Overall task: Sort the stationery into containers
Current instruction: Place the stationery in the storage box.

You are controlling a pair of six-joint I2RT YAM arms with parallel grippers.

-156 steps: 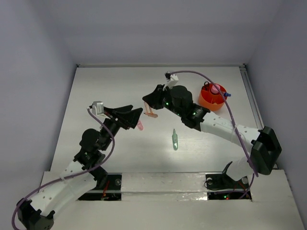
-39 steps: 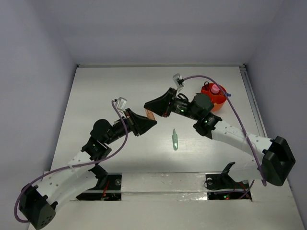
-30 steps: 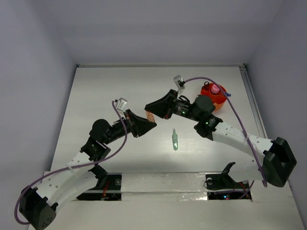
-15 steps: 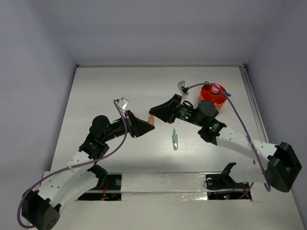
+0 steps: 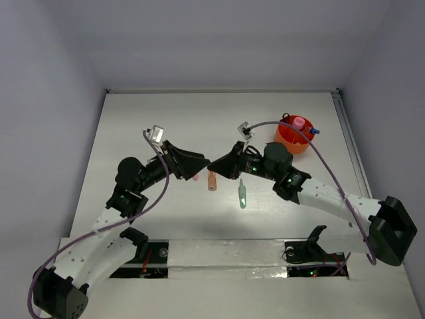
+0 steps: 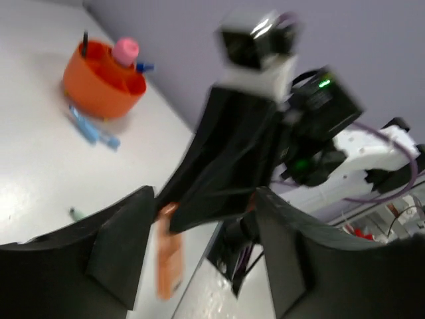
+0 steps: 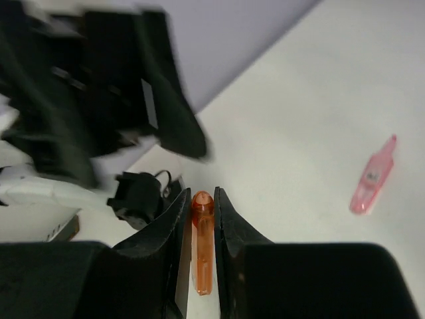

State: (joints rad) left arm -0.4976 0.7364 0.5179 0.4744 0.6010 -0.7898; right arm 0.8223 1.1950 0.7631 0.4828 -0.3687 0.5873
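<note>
— What does your right pincer (image 7: 200,198) hold?
— It is closed tight on a smooth, translucent orange stick (image 7: 202,262), rounded tip out; my left pincer (image 6: 202,206) gapes, empty. The round bowl (image 5: 289,145) sits at two o'clock from it

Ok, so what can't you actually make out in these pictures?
Bowl contents: too small in the top view, blurred in the left wrist view.
Pink pen: top view, mostly under the left gripper.
Orange pen: left wrist view, motion-blurred.
Right wrist view: the left gripper is a dark blur.
</note>
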